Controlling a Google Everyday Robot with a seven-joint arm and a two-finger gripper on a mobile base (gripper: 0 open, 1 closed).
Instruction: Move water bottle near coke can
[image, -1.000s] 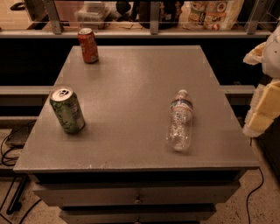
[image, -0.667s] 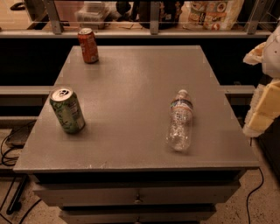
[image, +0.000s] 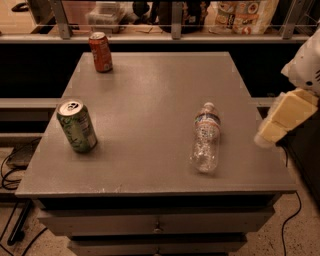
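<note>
Grey table (image: 150, 95): flat top, drawers below.
Gripper (image: 270, 131): off the table's right edge, beside the bottle and apart from it; nothing held; degree of opening cannot be told.
Water bottle (image: 206, 138): lying on its side, front right, cap pointing away.
Green can (image: 77, 125): upright, left edge.
Coke can (image: 100, 52): upright, far left corner, well apart from the bottle.

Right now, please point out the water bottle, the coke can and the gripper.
water bottle (image: 206, 142): camera view, on its clear body.
coke can (image: 101, 54): camera view, on its red side.
gripper (image: 268, 134): camera view, on its yellow tip, right of the water bottle.
</note>
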